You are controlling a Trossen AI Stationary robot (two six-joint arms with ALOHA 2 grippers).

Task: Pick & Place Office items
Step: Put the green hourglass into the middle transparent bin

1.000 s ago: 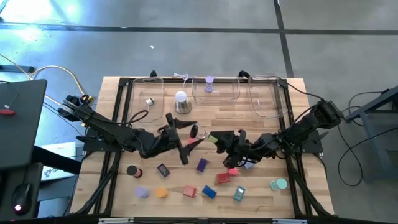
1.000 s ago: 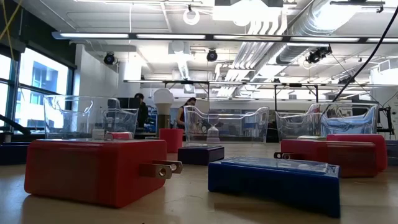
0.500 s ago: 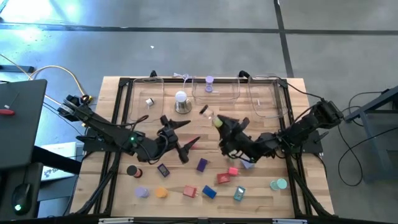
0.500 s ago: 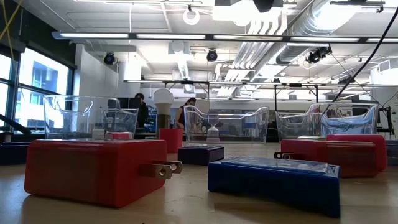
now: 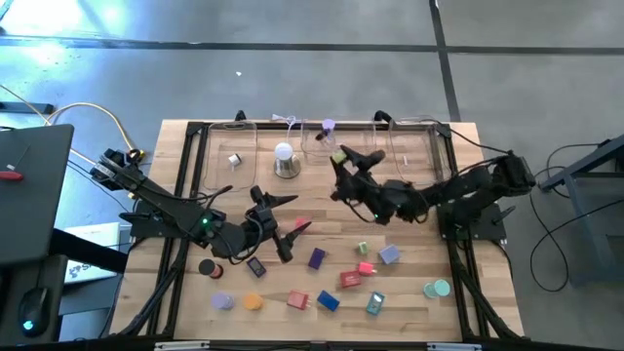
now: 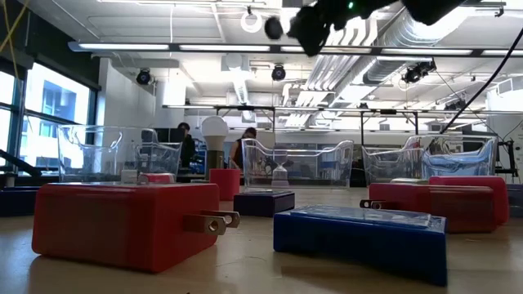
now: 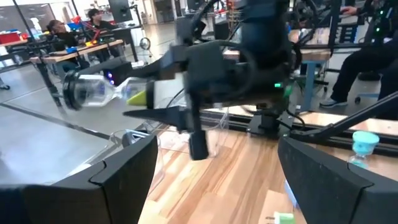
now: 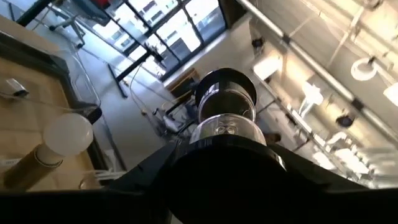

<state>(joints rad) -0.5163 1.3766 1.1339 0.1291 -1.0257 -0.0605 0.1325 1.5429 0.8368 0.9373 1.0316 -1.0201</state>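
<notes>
Along the table's 6 o'clock edge lie loose office items not yet sorted: a lilac round roll, an orange round roll, a red plug-pronged block and a dark blue block. A teal-capped sand timer lies at 4 o'clock.

Just left of centre, the left hand hovers with its fingers apart and empty, likely ready for the next piece.

Further back, towards 12 o'clock, the right hand is raised and clamped on a clear-bodied round piece with one black end and one lime-green end. It seems to be carrying it towards the trays.

At the far edge stand three clear plastic trays:
- **Left tray**, at 11 o'clock: a small pale item I cannot identify.
- **Middle tray**, at 12 o'clock: one lilac round piece.
- **Right tray**, at 1 o'clock: contents unclear.
</notes>
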